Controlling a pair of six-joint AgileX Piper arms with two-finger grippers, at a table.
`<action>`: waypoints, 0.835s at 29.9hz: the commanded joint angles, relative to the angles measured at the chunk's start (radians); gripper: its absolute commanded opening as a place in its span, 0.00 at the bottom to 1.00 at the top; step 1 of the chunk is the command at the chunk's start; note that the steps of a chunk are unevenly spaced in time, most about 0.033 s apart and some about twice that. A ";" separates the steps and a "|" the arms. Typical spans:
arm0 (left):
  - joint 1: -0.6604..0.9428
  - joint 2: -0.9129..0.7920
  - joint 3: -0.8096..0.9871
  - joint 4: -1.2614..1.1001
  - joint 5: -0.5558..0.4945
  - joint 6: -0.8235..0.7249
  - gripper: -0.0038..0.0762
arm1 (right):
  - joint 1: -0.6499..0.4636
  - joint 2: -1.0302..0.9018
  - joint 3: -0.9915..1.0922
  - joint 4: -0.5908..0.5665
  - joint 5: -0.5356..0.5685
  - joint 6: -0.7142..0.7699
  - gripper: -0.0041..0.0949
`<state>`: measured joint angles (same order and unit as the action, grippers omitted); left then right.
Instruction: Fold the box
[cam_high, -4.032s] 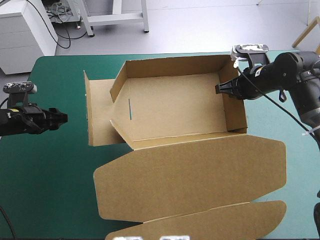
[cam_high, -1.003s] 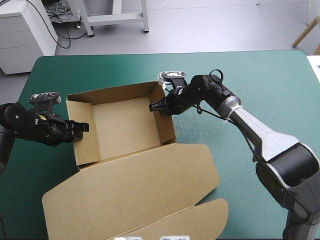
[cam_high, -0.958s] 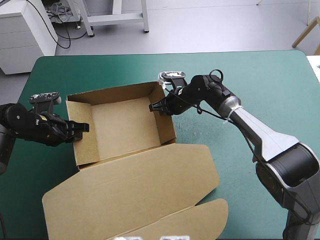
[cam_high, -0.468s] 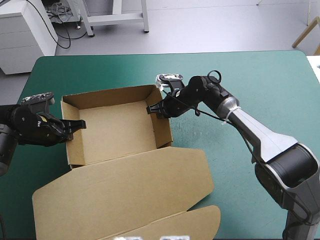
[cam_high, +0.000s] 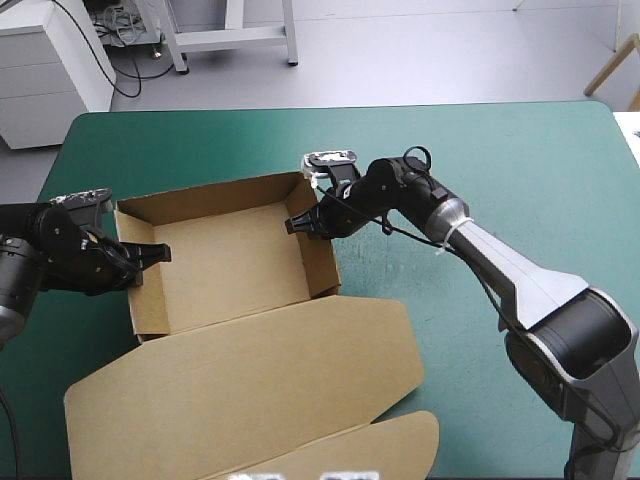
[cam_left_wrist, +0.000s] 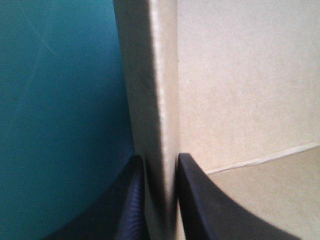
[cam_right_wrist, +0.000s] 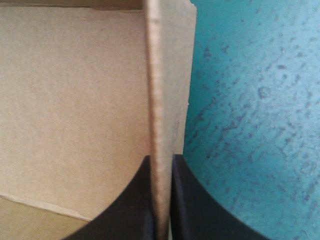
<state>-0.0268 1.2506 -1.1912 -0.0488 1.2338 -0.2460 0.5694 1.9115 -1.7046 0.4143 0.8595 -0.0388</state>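
Observation:
The brown box stands as an open tray at the table's left middle, its four walls up and its wide lid lying flat toward the near edge. My left gripper is shut on the box's left wall, one black finger outside it and one inside. My right gripper is shut on the box's right wall near its far corner, whose top edge runs up between the fingers. The tray's inside floor shows bare.
Bare teal-green cover lies to the right of the box and beyond it. The lid's end flap reaches the table's near edge. The left wall sits close to the table's left side.
My right arm has carried the box leftward across the table, lid trailing with it. The left wall, lying out flat in the earliest frame, now stands upright in the left gripper.

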 joint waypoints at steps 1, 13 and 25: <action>0.004 0.000 -0.027 0.062 0.031 -0.008 0.29 | 0.008 -0.069 -0.031 0.117 0.007 0.004 0.02; 0.004 0.003 -0.027 0.106 -0.028 -0.008 0.30 | 0.008 -0.092 -0.052 0.121 0.016 0.006 0.02; 0.004 0.003 -0.027 0.029 -0.093 -0.008 0.30 | 0.008 -0.092 -0.112 0.169 0.121 -0.007 0.02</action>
<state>-0.0268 1.2675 -1.1920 -0.0402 1.1903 -0.2460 0.5675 1.8998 -1.7708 0.4240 0.9351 -0.0397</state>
